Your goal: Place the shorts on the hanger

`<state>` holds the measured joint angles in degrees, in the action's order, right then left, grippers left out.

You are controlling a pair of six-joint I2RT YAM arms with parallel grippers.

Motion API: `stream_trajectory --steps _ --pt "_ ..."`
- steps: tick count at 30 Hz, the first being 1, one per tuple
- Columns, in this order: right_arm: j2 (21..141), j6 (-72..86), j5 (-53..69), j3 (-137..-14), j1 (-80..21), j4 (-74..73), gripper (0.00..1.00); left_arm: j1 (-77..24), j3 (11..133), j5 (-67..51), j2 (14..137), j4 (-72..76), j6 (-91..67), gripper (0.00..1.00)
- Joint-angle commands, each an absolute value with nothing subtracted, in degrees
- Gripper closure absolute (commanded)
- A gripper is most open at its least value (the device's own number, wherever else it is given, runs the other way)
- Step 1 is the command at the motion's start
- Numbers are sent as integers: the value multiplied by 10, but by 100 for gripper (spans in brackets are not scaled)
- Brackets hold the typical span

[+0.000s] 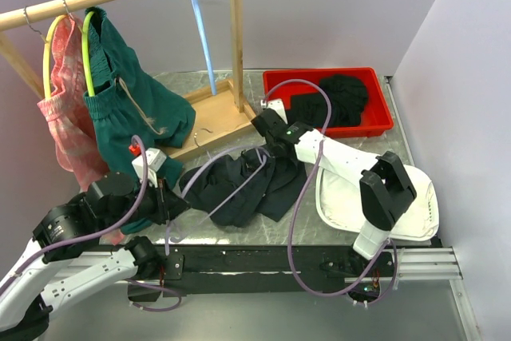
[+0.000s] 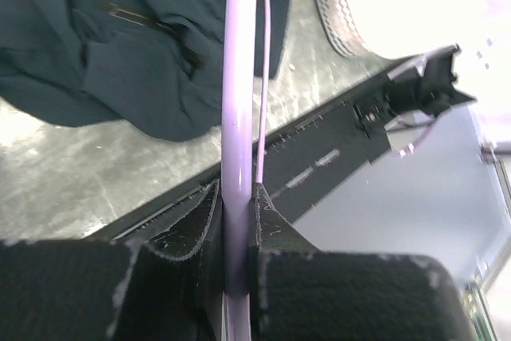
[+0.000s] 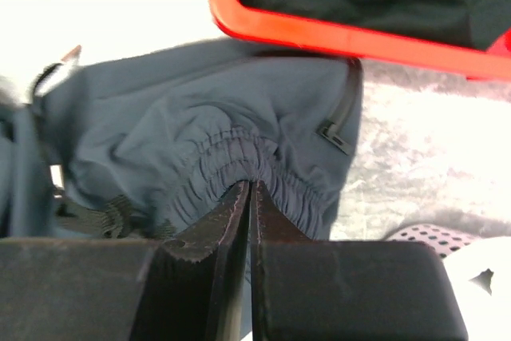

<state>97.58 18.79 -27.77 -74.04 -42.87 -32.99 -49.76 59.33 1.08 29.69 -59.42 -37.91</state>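
Observation:
The black shorts (image 1: 239, 185) lie crumpled on the table between the arms. The thin lavender hanger (image 1: 196, 173) lies across them, its metal hook (image 1: 206, 135) near the wooden rack base. My left gripper (image 1: 172, 201) is shut on the hanger's bar (image 2: 237, 77), which runs up between the jaws (image 2: 237, 213), with the shorts (image 2: 136, 61) beyond it. My right gripper (image 1: 265, 140) is shut on the gathered elastic waistband of the shorts (image 3: 239, 145), at the jaw tips (image 3: 250, 188).
A wooden rack (image 1: 231, 29) at the back left carries dark green shorts (image 1: 128, 93), pink shorts (image 1: 68, 101) and a light blue hanger (image 1: 201, 33). A red tray (image 1: 382, 109) (image 3: 319, 33) with a black garment (image 1: 335, 97) stands at back right. A white perforated basket (image 1: 415, 197) lies at right.

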Motion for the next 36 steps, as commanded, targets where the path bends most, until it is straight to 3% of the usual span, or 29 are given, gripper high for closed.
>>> stream_trajectory --steps 1,11,36 --pt "994 177 -264 -792 -430 -340 91 -500 614 -57 295 -562 -359 99" --pt "1000 172 -243 -824 -425 -353 91 -499 589 -82 324 -526 -343 99" --pt "947 160 -203 -951 -435 -418 91 -530 524 25 388 -364 -317 99"
